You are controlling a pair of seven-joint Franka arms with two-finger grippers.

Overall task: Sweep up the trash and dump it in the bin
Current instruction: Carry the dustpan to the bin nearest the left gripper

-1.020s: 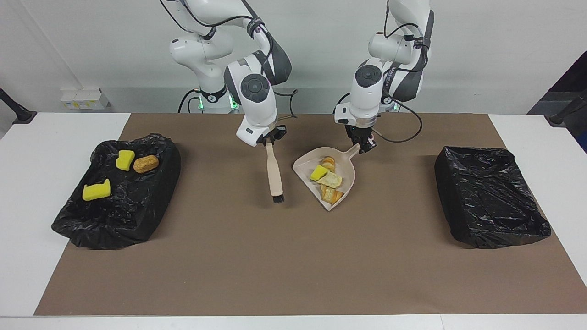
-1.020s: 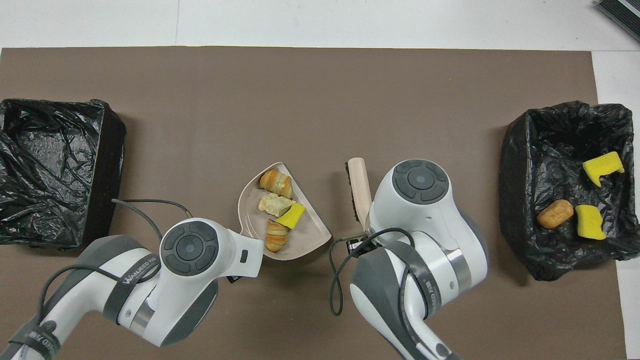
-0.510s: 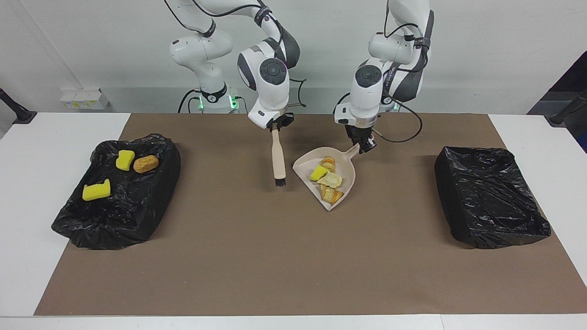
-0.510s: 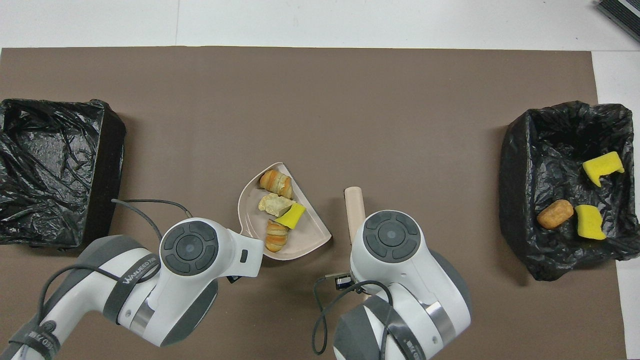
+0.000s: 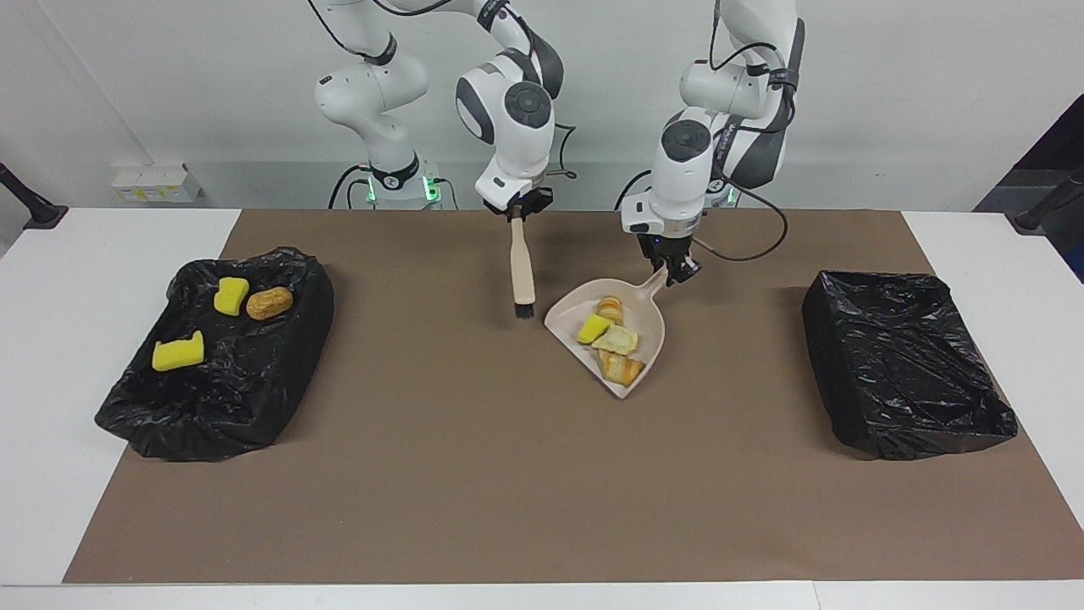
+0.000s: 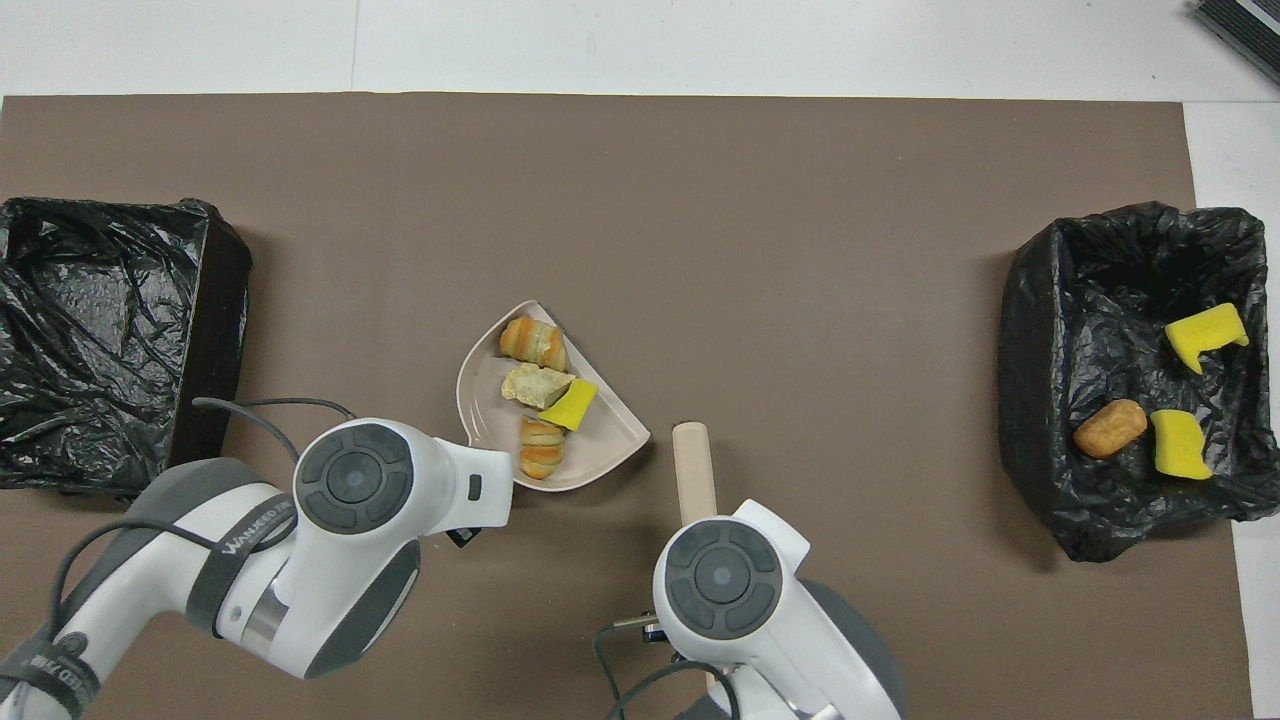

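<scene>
- Trash [image 5: 611, 335] is split right now: four scraps sit in the dustpan [image 5: 648, 339], just below and in front of my left gripper [image 5: 677, 273], and three more already lie in the bin [image 5: 279, 356] at the right arm's end.
- Left jaws are clamped on the dustpan's handle, pan mouth pointing away from them. I reckon that grip is so I can tip it by the handle.
- My right gripper [image 5: 518, 212] has its jaws shut on the brush [image 5: 522, 271], which hangs bristles-down below them, clear of the mat [image 5: 508, 474] I think, so it's out of the pan's way.
- Room: open mat from the pan to the empty bin [image 5: 906, 364] at the left arm's end. Its raised rim is the edge to clear.
</scene>
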